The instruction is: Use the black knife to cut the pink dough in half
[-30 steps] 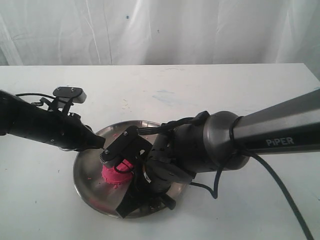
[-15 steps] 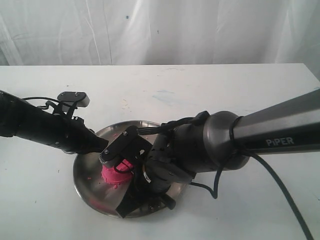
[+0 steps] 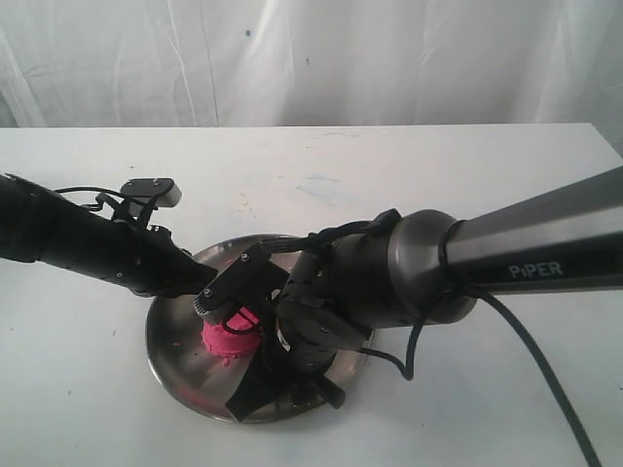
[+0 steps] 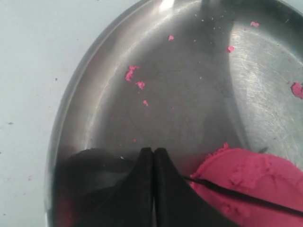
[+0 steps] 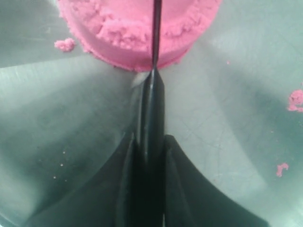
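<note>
The pink dough [image 3: 224, 340] is a round mound on the steel plate [image 3: 173, 342]. My right gripper [image 5: 150, 142] is shut on the handle of the black knife [image 5: 154, 90]. Its thin blade lies edge-down across the top of the dough [image 5: 124, 26]. In the left wrist view the blade shows as a dark line [image 4: 241, 195] over the dough [image 4: 255, 172]. My left gripper [image 4: 154, 151] is shut with nothing in it, low over the plate [image 4: 189, 94] just beside the dough. In the exterior view it [image 3: 199, 283] reaches in from the left, and the right arm hides much of the dough.
Tiny pink crumbs [image 4: 130, 73] lie scattered on the plate, some near its edge [image 5: 295, 100]. The plate sits on a white table [image 3: 409, 175] with a white curtain behind. The bulky right arm [image 3: 409, 277] covers the plate's right half.
My left arm has slid to the right, bringing its shut fingers over the plate rim toward the dough. The right arm and knife have shifted only slightly.
</note>
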You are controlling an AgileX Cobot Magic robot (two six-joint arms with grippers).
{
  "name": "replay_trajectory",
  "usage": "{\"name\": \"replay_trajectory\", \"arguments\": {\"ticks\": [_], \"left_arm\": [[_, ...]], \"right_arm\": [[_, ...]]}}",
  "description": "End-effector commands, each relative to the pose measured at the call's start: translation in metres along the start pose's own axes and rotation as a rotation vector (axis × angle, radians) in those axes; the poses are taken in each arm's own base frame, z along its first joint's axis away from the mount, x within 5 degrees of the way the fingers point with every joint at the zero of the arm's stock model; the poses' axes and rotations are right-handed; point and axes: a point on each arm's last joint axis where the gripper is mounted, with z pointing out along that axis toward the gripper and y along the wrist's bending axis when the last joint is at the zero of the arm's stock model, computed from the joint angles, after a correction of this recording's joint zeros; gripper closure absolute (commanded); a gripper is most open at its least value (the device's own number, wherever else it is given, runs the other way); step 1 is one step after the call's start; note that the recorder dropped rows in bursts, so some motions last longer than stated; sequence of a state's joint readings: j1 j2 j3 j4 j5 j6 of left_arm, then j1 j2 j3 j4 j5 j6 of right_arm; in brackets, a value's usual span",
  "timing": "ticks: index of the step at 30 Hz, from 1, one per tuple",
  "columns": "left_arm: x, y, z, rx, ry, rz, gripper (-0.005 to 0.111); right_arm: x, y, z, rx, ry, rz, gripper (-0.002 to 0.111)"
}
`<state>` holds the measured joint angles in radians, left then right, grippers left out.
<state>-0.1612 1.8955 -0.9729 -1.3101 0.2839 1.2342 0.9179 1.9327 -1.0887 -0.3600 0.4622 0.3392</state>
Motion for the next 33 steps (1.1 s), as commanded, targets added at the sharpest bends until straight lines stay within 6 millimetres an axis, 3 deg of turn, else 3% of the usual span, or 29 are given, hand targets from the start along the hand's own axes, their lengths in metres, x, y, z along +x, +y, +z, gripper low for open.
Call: {"name": "replay_trajectory", "arguments": {"ticks": [1, 8, 17, 33], "left_arm": [[-0.001, -0.005, 0.0, 0.05, 0.008, 0.011, 0.107], [-0.011, -0.013, -0.019, 0.041, -0.033, 0.073, 0.107], [-0.031, -0.033, -0.06, 0.023, -0.136, 0.15, 0.107], [-0.042, -0.065, -0.124, 0.03, -0.232, 0.184, 0.107]], "right_arm": [[0.004, -0.001, 0.004, 0.014, 0.051, -0.024, 0.108], [0.004, -0.001, 0.004, 0.015, 0.051, -0.024, 0.108], [0.004, -0.001, 0.004, 0.013, 0.053, -0.022, 0.108], [0.007, 0.001, 0.0, -0.009, 0.14, -0.021, 0.108]]}}
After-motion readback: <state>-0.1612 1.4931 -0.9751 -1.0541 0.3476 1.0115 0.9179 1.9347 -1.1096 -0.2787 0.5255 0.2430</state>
